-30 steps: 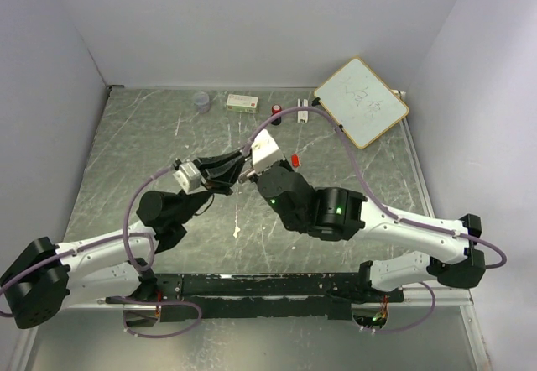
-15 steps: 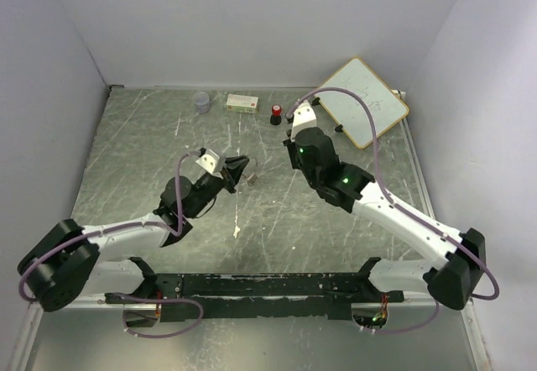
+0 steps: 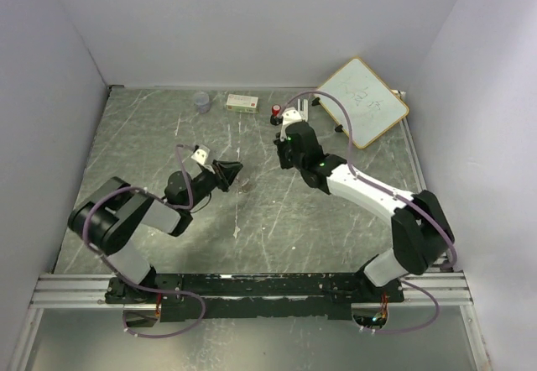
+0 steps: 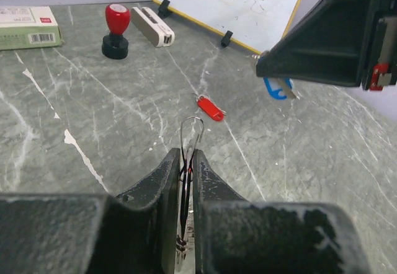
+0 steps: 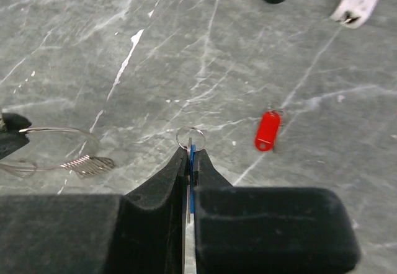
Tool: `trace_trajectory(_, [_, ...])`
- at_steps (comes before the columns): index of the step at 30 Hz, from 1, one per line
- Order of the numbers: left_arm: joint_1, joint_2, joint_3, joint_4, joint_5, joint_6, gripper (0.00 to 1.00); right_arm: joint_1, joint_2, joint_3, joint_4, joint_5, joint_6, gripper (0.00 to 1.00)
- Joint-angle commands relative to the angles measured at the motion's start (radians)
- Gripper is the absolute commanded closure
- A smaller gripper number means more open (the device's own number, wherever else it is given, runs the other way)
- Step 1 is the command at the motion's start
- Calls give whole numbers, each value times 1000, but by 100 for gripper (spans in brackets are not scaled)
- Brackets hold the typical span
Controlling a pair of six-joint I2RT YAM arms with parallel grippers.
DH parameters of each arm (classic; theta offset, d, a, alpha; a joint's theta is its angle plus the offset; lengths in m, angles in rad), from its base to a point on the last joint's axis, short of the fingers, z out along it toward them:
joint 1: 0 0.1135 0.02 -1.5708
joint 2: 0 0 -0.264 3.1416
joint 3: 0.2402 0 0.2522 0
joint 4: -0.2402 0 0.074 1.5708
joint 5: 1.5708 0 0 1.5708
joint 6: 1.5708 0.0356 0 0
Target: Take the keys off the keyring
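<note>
Two keys (image 4: 209,108) (image 4: 276,88), one keyring (image 4: 191,132), one stamp (image 4: 116,29)

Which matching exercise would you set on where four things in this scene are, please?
Things:
1. keyring
2. blue key
3. red key
4. red-topped stamp

Places:
A. lying free on the table
B. clamped in the right hand
C. standing upright near the back wall
D. clamped in the left hand

Pairs: 1-D, 2-B, 3-A, 4-C.
</note>
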Motion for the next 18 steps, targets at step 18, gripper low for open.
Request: trace_trajectory(18, [152, 232, 146, 75, 112, -80, 85, -51, 378, 142, 170, -141, 22, 100])
